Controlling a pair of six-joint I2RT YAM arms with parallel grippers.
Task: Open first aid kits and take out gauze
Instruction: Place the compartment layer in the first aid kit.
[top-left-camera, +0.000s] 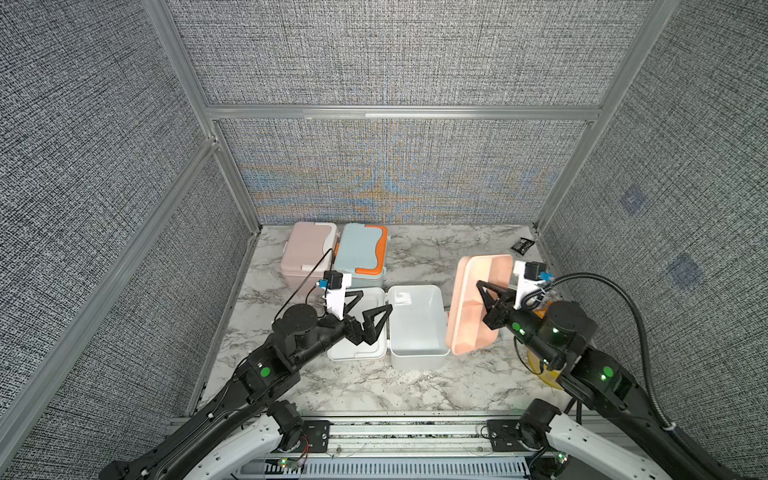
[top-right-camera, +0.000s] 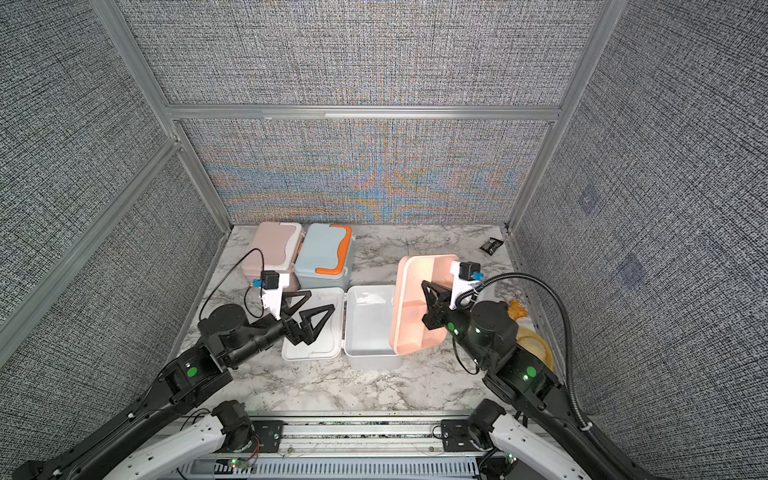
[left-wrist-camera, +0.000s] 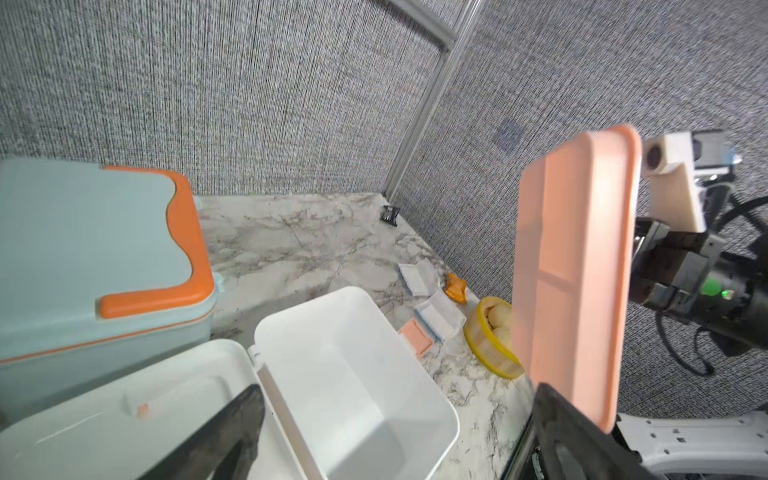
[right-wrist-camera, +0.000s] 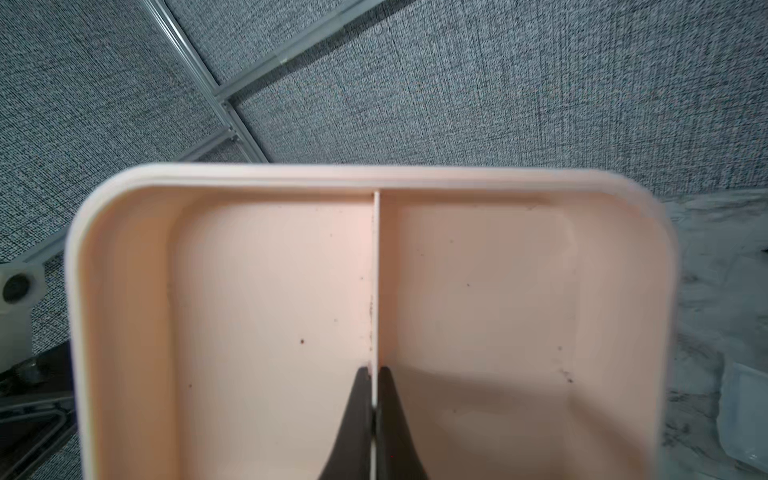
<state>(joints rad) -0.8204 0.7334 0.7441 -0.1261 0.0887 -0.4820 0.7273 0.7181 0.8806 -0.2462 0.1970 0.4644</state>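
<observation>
The white first aid kit stands open, its base (top-left-camera: 417, 328) (left-wrist-camera: 357, 374) empty and its lid (top-left-camera: 357, 332) lying flat to the left. My right gripper (top-left-camera: 481, 285) (right-wrist-camera: 376, 370) is shut on the middle divider of the kit's peach inner tray (top-left-camera: 465, 320) (right-wrist-camera: 270, 291), holding it tilted up to the right of the base. My left gripper (top-left-camera: 376, 300) (left-wrist-camera: 397, 388) hangs open over the lid, empty. Two gauze pads (left-wrist-camera: 417, 276) (left-wrist-camera: 440, 318) lie on the table behind the tray. The pink kit (top-left-camera: 307, 249) and blue kit (top-left-camera: 361, 249) stand closed at the back.
A yellow steamer basket (left-wrist-camera: 492, 336) with dumplings, an orange packet (left-wrist-camera: 455, 286) and a small peach piece (left-wrist-camera: 417, 340) lie beside the gauze. A black packet (top-left-camera: 522, 244) sits in the far right corner. Grey fabric walls enclose the marble table (top-left-camera: 415, 386) on three sides.
</observation>
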